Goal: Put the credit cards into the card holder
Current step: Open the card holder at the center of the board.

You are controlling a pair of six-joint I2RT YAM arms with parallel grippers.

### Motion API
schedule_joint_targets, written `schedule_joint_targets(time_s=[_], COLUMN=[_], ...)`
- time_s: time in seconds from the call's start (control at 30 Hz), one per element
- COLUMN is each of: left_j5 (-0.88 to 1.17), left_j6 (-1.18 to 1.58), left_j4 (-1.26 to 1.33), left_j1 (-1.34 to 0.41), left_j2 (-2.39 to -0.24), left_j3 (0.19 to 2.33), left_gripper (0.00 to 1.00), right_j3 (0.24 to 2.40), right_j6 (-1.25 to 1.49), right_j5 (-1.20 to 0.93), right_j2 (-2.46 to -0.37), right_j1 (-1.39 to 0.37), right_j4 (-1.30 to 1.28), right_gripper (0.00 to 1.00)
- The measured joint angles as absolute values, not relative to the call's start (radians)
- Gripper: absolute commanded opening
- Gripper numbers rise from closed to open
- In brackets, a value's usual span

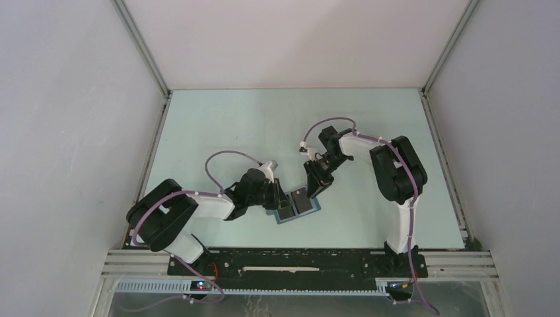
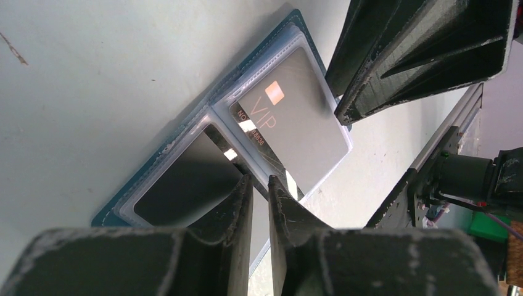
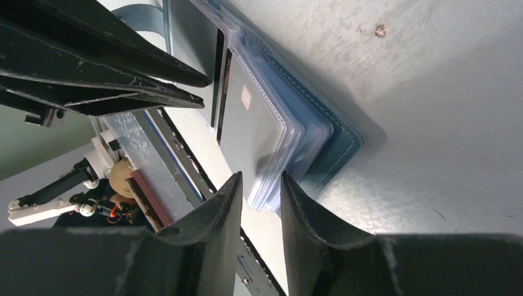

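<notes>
— Where is the card holder (image 3: 336, 147) found?
— Laid open on the table (image 1: 218, 125), lower centre of the overhead view. A grey card (image 2: 290, 129) and a dark card (image 2: 185, 185) are sleeved.
— How are cards best taken?
— By an exposed edge. They are judged light, stiff and slippery.
— The pincers?
— The right gripper (image 3: 261, 179) is parted, with nothing clamped. The left gripper (image 2: 260, 180) is nearly closed, and a pinch cannot be told.

Looks like a robotics lab test cell, definitely not a home or office. Pale green counter (image 1: 231, 125) boxed in left, right and far by plain white panels (image 1: 66, 132), with aluminium frame posts (image 1: 142, 46) up the far corners. Left arm (image 1: 205, 206) and right arm (image 1: 396, 172) bolted onto a slotted metal rail (image 1: 297, 261) along the near edge, purple cables (image 1: 221, 158) looping off both.
</notes>
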State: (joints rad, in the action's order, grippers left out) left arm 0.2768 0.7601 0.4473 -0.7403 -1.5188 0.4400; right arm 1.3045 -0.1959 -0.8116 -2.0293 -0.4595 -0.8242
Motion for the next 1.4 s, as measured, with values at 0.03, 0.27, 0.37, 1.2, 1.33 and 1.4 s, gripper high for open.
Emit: schedule_joint_targets(time_s=[0.03, 0.27, 0.37, 1.2, 1.33, 1.4], left_j5=[0.277, 0.277, 0.278, 0.295, 0.297, 0.298], left_j6=[0.760, 0.760, 0.760, 0.760, 0.760, 0.760], left_j4=[0.447, 0.447, 0.448, 0.463, 0.465, 0.466], left_j1=[-0.740, -0.740, -0.740, -0.740, -0.740, -0.740], left_j2=[-1.519, -1.521, -1.521, -1.534, -1.538, -1.538], left_j3=[0.440, 0.440, 0.440, 0.441, 0.442, 0.442], left_gripper=[0.20, 0.22, 0.22, 0.23, 0.22, 0.22], right_j3=[1.304, 1.304, 1.304, 1.304, 1.304, 1.304], right_j6=[-0.196, -0.196, -0.196, -0.196, -0.195, -0.194], right_j5=[-0.820, -0.871, -0.885, -0.859, -0.862, -0.862], right_j2=[-2.029, -2.029, -2.029, -2.028, -2.046, -2.055], right_j1=[-0.458, -0.440, -0.437, -0.432, -0.435, -0.435], right_j4=[-0.826, -0.836, -0.838, -0.845, -0.845, -0.845], right_gripper=[0.36, 0.35, 0.35, 0.33, 0.33, 0.33])
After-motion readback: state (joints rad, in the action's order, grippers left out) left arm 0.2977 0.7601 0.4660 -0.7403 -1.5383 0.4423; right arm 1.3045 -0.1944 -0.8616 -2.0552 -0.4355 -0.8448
